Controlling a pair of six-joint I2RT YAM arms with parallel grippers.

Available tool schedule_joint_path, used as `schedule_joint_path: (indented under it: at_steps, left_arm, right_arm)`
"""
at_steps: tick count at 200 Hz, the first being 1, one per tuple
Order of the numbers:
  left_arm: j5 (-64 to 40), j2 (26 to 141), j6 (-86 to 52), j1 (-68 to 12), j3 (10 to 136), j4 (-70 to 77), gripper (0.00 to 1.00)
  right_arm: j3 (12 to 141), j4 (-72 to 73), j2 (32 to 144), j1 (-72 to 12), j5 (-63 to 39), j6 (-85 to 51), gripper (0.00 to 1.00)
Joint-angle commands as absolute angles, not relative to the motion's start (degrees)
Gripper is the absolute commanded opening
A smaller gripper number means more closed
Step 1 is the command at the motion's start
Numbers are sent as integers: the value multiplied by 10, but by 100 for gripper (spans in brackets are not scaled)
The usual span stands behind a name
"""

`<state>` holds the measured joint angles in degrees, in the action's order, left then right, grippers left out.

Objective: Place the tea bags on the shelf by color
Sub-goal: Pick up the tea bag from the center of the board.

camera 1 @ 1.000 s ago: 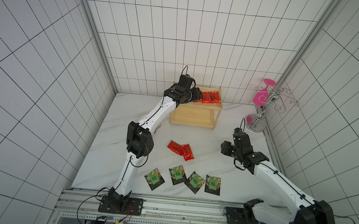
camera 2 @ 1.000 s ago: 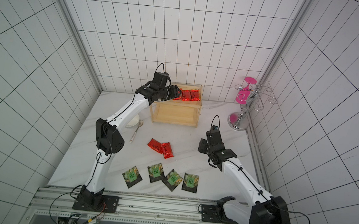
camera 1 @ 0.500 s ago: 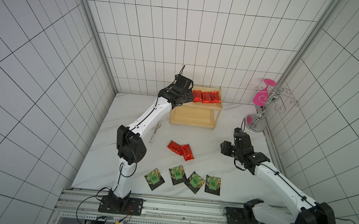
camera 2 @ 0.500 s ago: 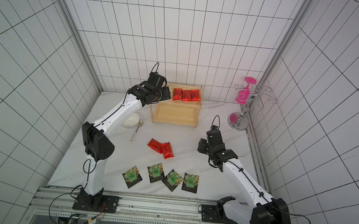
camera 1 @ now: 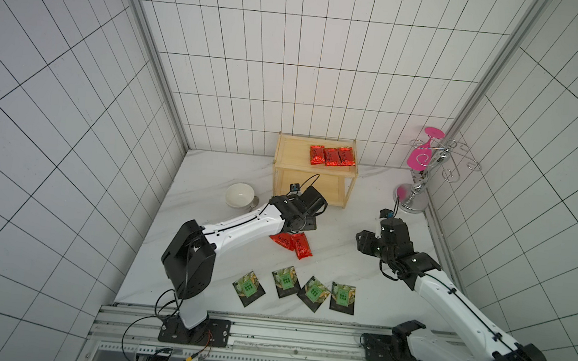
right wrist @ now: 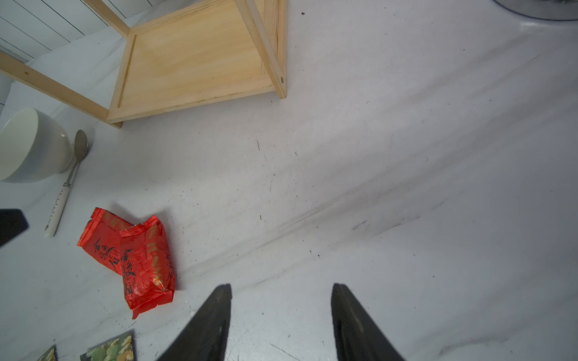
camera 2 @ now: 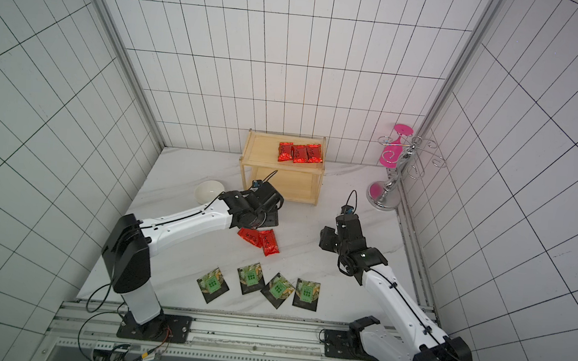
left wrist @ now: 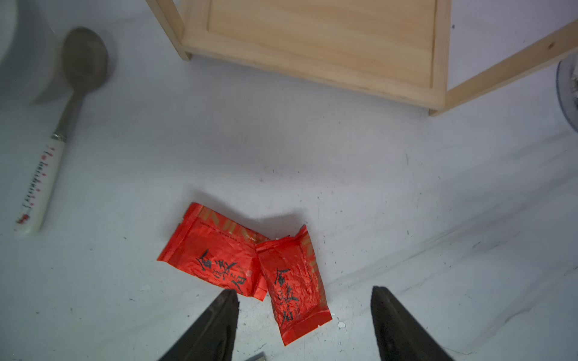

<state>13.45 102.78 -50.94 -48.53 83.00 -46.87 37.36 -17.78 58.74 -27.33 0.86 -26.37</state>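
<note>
In both top views, three red packets (camera 1: 332, 156) lie side by side on the shelf (camera 1: 292, 154), on its top tier. Two loose red packets (camera 1: 301, 247) overlap on the table (camera 1: 344, 226) in front of it, and four green sachets (camera 1: 313, 293) sit in a row nearer the front. In the left wrist view, the left gripper (left wrist: 303, 297) gapes wide, empty, just above the overlapping pair. In the right wrist view, the right gripper (right wrist: 281, 290) is parted, holding nothing, over bare table.

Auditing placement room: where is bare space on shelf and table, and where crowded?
Free: top tray left of the three red packets; the lower tray; table between shelf and right gripper. Crowded: two red packets by the left gripper; four green sachets along the front edge.
</note>
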Motion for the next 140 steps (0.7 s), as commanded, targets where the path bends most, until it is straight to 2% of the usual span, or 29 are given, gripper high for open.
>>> schedule_joint_path:
  at_steps: [1,17,53,140]
  left_arm:
    - [90,1067,-544,-492,833,-462,71]
    - [70,1095,-549,-492,838,-461,73]
    - [59,1125,-561,-492,847,-471,83]
    - [74,1168,-566,-477,868,-490,82]
  right_arm:
    - [352,-186,574,-269,12,-260,55]
    - [344,-186,570,-268,10,-260,56]
    - [334,-187,561,-269,15,-260,61]
    - [337,-184,567,-267,18,-260,64]
